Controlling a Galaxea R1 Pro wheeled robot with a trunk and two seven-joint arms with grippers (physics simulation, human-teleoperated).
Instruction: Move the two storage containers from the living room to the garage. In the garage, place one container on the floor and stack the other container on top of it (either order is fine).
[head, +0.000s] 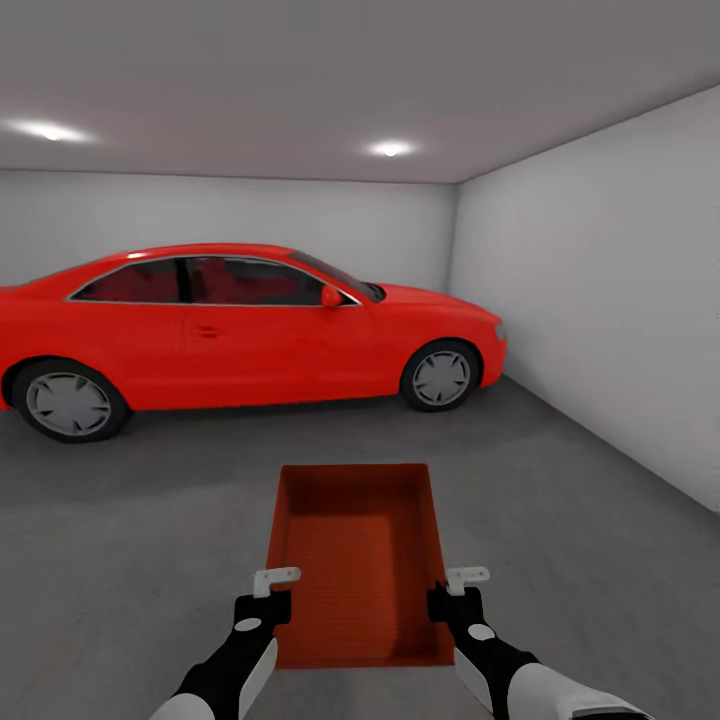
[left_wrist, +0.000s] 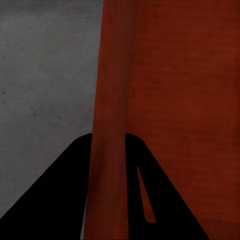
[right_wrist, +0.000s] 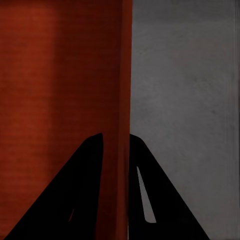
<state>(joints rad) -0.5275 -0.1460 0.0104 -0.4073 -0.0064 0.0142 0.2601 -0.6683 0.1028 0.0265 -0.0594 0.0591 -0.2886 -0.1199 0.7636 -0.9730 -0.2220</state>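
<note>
**Ana:** Red-orange lidless plastic box (head: 358, 560) carried between both arms, held over the grey concrete floor (head: 130, 560) just short of the glossy red car (head: 240, 325).

**Ben:** Grips?

**Ana:** Left pincer (head: 276, 578) clamps the box's left wall, right pincer (head: 466, 577) its right wall; each wall sits between dark fingers (left_wrist: 65, 195).

**Ben:** So the carrying step's nearly done, I'd say. Next: lower it level onto the concrete, then let go.

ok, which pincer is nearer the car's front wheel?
Right. The right pincer grips the box wall on the front wheel side; the left pincer grips the opposite wall, farther off.
</note>
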